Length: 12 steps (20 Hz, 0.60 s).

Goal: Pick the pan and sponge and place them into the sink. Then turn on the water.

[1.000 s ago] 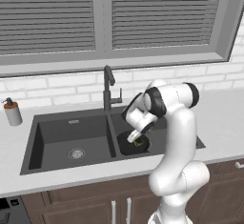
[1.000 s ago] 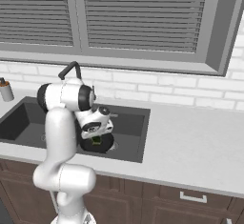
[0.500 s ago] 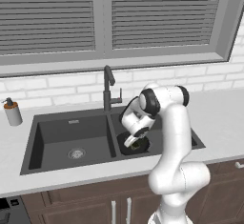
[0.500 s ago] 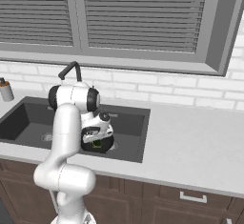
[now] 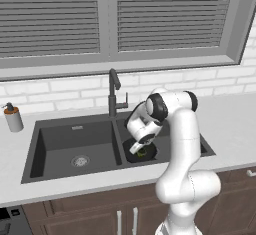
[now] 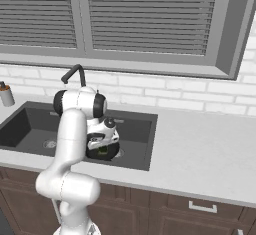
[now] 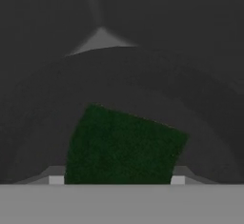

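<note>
Lowering over the last second, the white arm's two-finger gripper (image 5: 143,148) is now sitting deeper in the right basin of the dark grey rectangular double-basin sink (image 5: 75,124), its wrist having swung in toward the divider. Directly under it the small round black shallow pan (image 5: 140,153) is already lying on the basin floor, and the small rectangular sponge (image 7: 123,146), dark green face up, is resting inside the pan. In the hand view the sponge is sitting between the two finger tips with the jaws standing fairly wide around it; whether the pads are touching its sides I cannot tell, and I judge it either just let go or about to be. With both things lying in the sink, the placing part of the task is looking finished, provided the sponge is free. No blue stream is falling from the tall dark gooseneck tap (image 5: 114,91), so turning on the water is what remains; that will likely mean lifting clear of the basin and reaching to the tap behind the divider.
</note>
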### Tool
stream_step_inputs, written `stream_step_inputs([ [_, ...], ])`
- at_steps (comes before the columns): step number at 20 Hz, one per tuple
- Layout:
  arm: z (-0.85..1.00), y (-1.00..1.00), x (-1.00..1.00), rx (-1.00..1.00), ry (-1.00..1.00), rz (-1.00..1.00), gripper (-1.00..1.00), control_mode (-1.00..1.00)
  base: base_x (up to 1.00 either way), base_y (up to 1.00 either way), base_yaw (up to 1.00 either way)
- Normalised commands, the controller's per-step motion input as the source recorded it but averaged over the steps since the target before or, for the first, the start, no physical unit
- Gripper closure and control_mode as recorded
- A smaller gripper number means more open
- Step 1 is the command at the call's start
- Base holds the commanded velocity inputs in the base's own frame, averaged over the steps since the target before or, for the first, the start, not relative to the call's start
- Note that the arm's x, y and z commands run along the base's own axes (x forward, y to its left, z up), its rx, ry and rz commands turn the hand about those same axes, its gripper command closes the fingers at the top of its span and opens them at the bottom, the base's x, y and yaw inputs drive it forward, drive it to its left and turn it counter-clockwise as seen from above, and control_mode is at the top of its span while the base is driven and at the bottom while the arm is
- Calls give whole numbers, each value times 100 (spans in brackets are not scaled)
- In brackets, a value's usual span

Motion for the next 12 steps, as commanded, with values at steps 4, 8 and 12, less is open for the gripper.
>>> stream_step_inputs([
  [4, 0, 0, 7, 0, -7, 0, -100, -100, 0, 0, 0],
  [8, 3, 0, 4, 0, -10, 0, -100, -100, 0, 0, 0],
  [12, 89, -4, -26, 0, -28, 0, -100, -100, 0, 0, 0],
])
